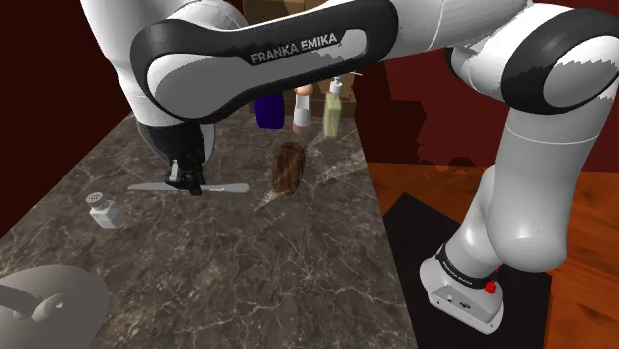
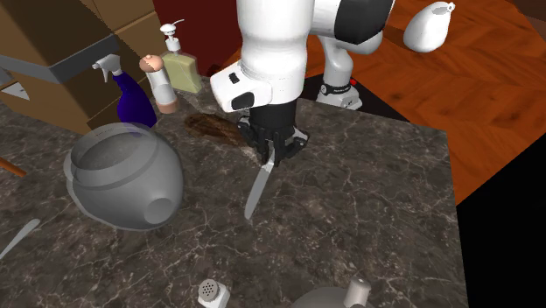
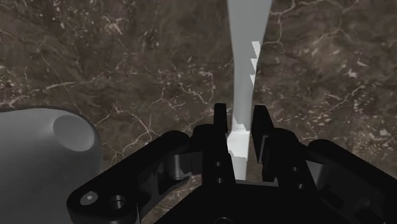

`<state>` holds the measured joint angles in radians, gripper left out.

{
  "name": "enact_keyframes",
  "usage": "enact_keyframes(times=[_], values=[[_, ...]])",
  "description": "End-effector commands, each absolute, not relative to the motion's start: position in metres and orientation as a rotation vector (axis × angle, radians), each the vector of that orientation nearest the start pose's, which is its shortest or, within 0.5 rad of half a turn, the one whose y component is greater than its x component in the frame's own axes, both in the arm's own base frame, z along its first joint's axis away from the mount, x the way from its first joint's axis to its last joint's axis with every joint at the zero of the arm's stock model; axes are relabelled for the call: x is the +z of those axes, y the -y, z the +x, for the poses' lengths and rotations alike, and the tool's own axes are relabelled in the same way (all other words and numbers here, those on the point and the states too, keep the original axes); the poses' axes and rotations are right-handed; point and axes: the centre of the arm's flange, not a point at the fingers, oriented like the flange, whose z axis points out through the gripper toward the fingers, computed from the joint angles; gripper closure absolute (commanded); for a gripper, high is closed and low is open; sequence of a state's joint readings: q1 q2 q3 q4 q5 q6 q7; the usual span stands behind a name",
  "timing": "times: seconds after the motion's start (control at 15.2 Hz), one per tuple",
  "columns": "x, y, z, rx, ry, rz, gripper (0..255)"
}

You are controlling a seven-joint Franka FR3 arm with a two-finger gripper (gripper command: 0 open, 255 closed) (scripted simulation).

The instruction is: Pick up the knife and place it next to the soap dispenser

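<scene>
Shoulder view: the arm passes closest to the lens. Under it the gripper sits on the knife, low at the counter and well apart from the soap dispenser.

Second exterior view: a shaker lies nearest. The knife points away from the soap dispenser, and whether it is clear of the counter is hard to judge.

Wrist view: the gripper is clamped on a narrow stretch of the knife.

Risk: so thin a hold may let the long blade pivot or slip in transit, or strike the bottles just beside the soap dispenser.
</scene>
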<state>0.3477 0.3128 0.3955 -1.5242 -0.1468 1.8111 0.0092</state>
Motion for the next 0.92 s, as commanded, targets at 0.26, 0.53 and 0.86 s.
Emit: enact_keyframes(times=[0.26, 0.53, 0.86], values=[[0.523, -0.408, 0.506, -0.011, 1.162, -2.943, 255], [0.544, -0.408, 0.506, -0.011, 1.162, -2.943, 255], [0.571, -0.408, 0.506, -0.011, 1.162, -2.943, 255]])
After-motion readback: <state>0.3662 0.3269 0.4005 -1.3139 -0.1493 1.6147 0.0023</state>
